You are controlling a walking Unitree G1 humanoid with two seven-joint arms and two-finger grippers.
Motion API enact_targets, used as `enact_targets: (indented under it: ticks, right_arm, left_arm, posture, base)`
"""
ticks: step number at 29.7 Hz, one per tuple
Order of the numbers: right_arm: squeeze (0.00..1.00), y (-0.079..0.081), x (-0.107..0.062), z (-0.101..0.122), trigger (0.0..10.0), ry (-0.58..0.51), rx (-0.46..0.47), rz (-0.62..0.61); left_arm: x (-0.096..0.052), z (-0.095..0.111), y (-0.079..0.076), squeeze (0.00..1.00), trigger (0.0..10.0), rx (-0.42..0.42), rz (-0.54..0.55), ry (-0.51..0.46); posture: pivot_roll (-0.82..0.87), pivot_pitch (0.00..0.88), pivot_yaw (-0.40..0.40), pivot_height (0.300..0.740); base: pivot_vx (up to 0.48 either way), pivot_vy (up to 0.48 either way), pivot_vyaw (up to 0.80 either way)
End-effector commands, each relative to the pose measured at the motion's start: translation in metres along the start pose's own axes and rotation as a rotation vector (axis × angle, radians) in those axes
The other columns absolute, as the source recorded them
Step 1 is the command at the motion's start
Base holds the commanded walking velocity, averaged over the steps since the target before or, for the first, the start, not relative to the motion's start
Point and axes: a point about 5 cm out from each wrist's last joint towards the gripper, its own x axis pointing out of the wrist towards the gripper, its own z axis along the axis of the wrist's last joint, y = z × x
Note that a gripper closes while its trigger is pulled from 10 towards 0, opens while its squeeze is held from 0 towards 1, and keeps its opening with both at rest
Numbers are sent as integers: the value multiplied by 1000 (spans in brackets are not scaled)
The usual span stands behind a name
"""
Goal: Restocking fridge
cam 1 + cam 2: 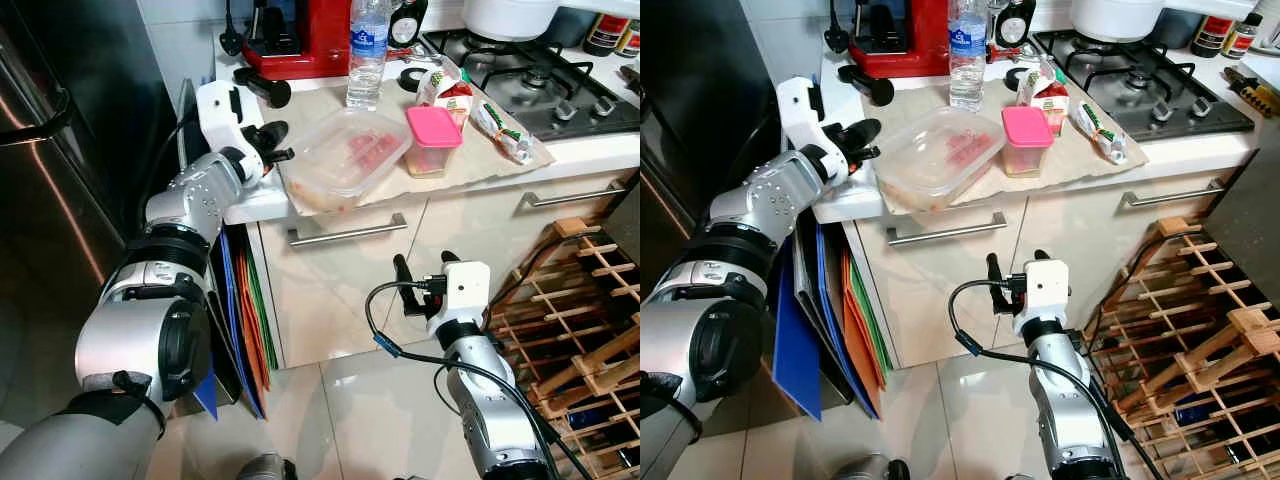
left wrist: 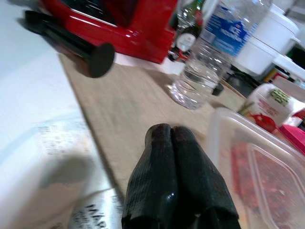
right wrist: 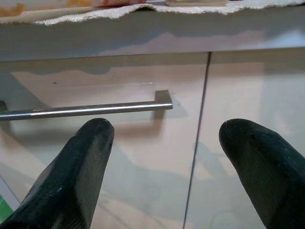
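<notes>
Hovering beside the clear container [image 1: 345, 155], the left pincer [image 1: 278, 143] is closed empty; right pincer [image 1: 425, 270] gapes wide.

From my console the head views come in bright and evenly lit, sharp throughout. Glare sits on the glossy pale floor tiles [image 1: 370, 400], and a light streak runs down the dark steel fridge door [image 1: 50, 200] at left. Straight lines bow slightly toward the frame edges. In the left wrist view the closed black fingers [image 2: 178, 181] are sharp, the near white counter edge [image 2: 43, 143] blurred.
</notes>
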Motion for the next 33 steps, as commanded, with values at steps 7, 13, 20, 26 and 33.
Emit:
enact_targets:
  ticks: [7,13,20,26,33]
  right_arm:
    - [0,-1,-3,-4,10000,25,-7,-3]
    - [0,-2,-6,-5,10000,27,-9,-9]
    - [0,-6,-9,-10,10000,47,-14,-6]
    - [0,-1,0,-9,10000,47,-22,35]
    - [0,1,6,-7,10000,40,-22,42]
  left_arm:
    - [1,28,-1,0,9725,178,68,-111]
    - [-10,48,6,0,10000,327,88,-162]
    - [-42,67,-12,0,10000,481,-139,-248]
    - [-60,45,-44,0,10000,429,-457,-186]
    - [-76,18,-70,0,10000,374,-685,-47]
  posture:
    - [63,54,50,740]
    - [59,55,53,740]
    - [109,47,27,740]
    - [134,29,11,740]
    - [131,26,15,740]
  base:
    - [0,0,0]
    - [0,0,0]
    - [0,0,0]
    - [0,0,0]
    - [0,0,0]
